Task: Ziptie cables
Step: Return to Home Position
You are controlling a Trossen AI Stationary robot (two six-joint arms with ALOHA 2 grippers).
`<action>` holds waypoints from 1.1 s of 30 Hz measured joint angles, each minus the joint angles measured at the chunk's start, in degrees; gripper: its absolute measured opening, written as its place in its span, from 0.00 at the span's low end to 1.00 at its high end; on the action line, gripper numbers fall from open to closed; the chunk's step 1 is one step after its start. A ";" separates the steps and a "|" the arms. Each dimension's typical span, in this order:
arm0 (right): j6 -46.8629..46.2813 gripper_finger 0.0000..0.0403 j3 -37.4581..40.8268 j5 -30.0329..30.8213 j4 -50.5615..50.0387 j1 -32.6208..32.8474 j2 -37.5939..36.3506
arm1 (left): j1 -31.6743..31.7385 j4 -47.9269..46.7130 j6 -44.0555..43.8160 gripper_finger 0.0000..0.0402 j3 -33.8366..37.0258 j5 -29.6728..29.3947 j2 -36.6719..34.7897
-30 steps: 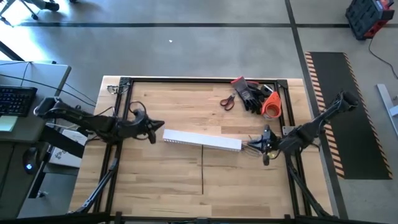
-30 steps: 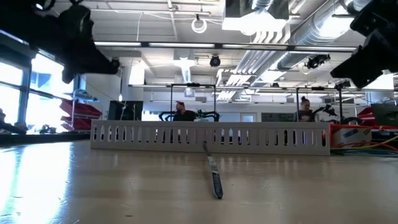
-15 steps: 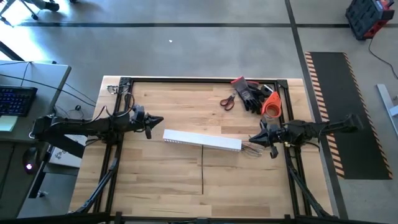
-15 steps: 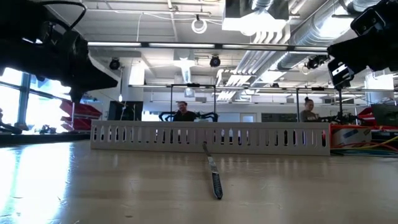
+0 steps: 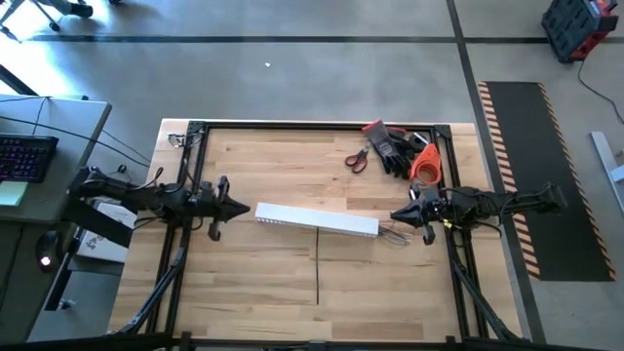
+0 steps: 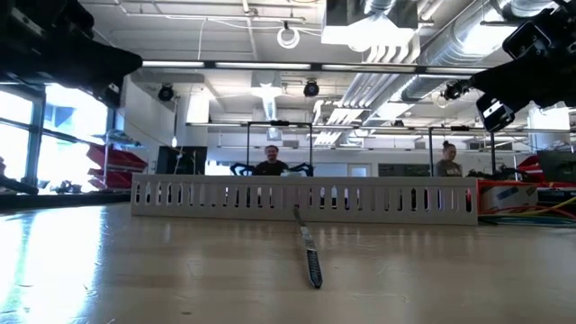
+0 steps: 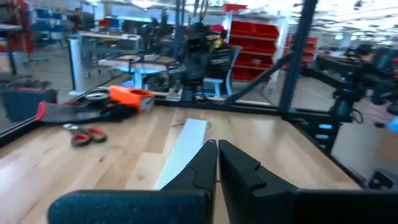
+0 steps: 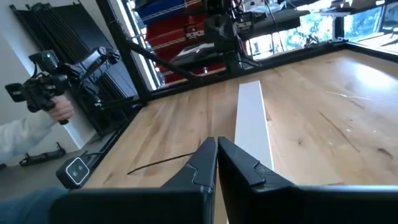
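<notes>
The cables lie as a thin loose bundle on the table at the right end of the long white comb-toothed duct. In the low view they show as coloured strands at the far right. A black ziptie lies flat on the wood in front of the duct. My left gripper hangs shut and level off the duct's left end, pointing at it. Just above and beyond the cables, my right gripper is shut and level too, pointing left. Both wrist views show fingertips together, left and right, with nothing between them.
Red-handled scissors, dark gloves and an orange object lie at the table's far right corner. A black frame rims the table. A hand holding a device shows beyond the table.
My left gripper has shifted only slightly, still off the duct's left end, and has rolled about its own line. My right arm has swung from slanting to level, carrying its gripper off the cables toward the far edge. Duct, cables and ziptie lie unmoved.
</notes>
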State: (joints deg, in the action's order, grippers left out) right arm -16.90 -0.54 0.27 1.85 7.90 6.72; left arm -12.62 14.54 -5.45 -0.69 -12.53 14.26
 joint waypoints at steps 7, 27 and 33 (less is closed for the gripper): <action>2.74 0.00 0.02 -2.97 0.02 -0.03 0.00 | 0.38 -6.14 -1.75 0.00 -0.04 9.28 -1.51; 12.88 0.00 -0.37 -1.65 5.09 -1.21 -0.09 | 1.48 -11.76 4.87 0.00 -0.07 -4.75 -3.71; 8.96 0.00 -0.35 -0.33 -2.12 -4.31 -0.03 | 1.88 -12.71 1.11 0.00 -0.07 2.70 -4.19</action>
State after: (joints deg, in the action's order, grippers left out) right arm -7.94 -0.89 -0.06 -0.28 3.59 6.69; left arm -10.74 1.84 -4.34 -0.75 -9.83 10.07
